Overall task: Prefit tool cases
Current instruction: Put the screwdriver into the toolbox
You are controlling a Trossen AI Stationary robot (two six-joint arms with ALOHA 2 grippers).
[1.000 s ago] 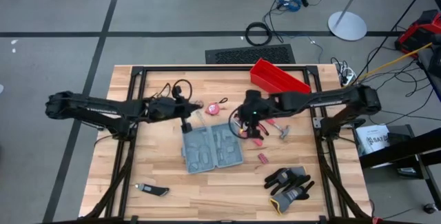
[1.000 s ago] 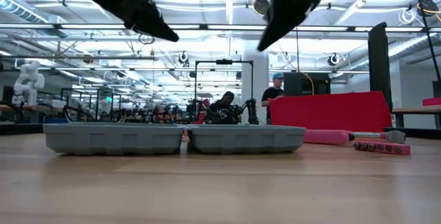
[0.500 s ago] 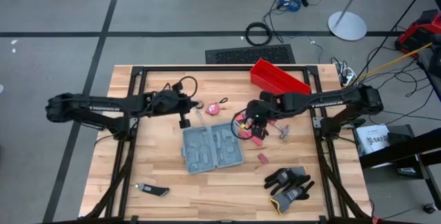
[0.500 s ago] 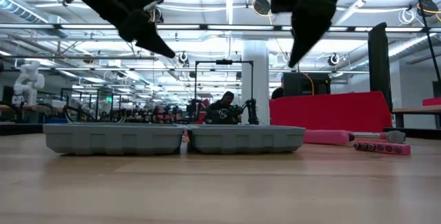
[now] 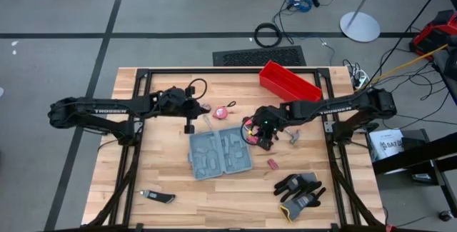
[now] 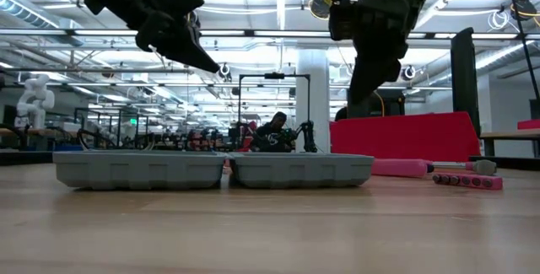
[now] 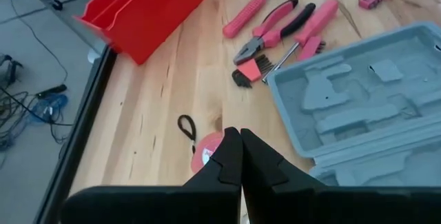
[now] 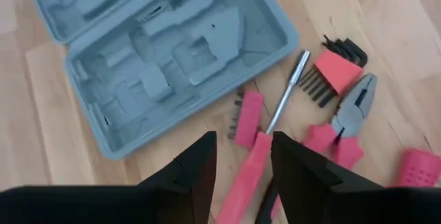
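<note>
Near the lower edge of the table in the high view: a pair of black gloves (image 5: 300, 190) at lower right and a small dark tool (image 5: 158, 197) at lower left.

At the table's middle, the tool case (image 5: 219, 153), lying open and flat, both grey moulded halves facing up, the tool-shaped slots empty. Just beside its right edge, on the wood: a pink screwdriver (image 8: 258, 156) with bare metal shaft, a pink bit holder (image 8: 247, 118), a set of hex keys (image 8: 335, 64) in a red clip, pink-handled pliers (image 8: 344, 129).

Above these tools, the right gripper (image 5: 263, 131), right of centre in the high view, pointing down, fingers (image 8: 195, 169) apart with the screwdriver handle visible between them; contact cannot be told.

Left of centre, past the case's upper left corner, the left gripper (image 5: 189, 125), fingers (image 7: 229, 163) pressed together, holding nothing, above a small round pink item (image 7: 209, 145).

Farthest, at the table's upper right, a red bin (image 5: 288, 81); inside not visible.
</note>
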